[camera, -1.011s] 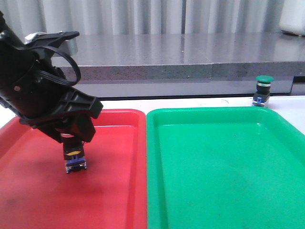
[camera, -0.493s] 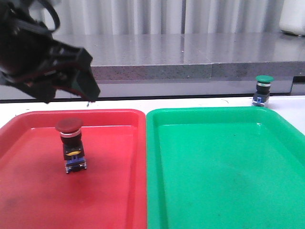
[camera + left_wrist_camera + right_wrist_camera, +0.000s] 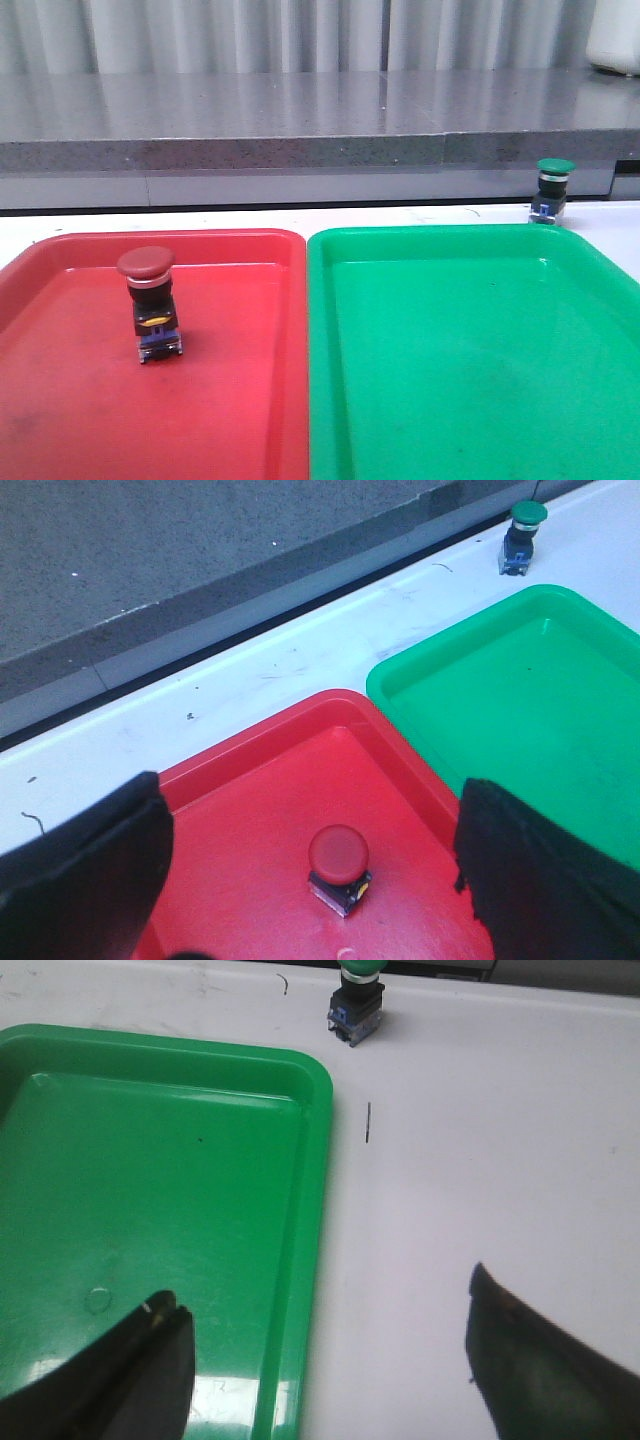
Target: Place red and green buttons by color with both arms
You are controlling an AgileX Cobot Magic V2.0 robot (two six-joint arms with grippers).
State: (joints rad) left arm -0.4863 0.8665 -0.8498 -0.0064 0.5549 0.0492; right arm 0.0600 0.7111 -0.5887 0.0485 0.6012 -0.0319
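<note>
The red button [image 3: 150, 300] stands upright in the red tray [image 3: 292, 300], free of any gripper. In the left wrist view my left gripper [image 3: 310, 815] hangs open high above the red button [image 3: 338, 865], one finger on each side and well apart from it. The green button [image 3: 552, 188] stands on the white table behind the far right corner of the green tray [image 3: 318, 300]. My right gripper [image 3: 322, 1290] is open and empty over the green tray's right rim [image 3: 318, 1100], with the green button [image 3: 356, 1005] far ahead of it. Neither gripper shows in the front view.
The two trays lie side by side, rims almost touching. A grey stone ledge [image 3: 320, 140] runs along the back of the white table [image 3: 480, 1140]. A white object [image 3: 615, 40] stands on the ledge at the far right.
My left gripper let go of the red button in the red tray, then rose up and away to the left, out of the front view. The green button has not moved.
</note>
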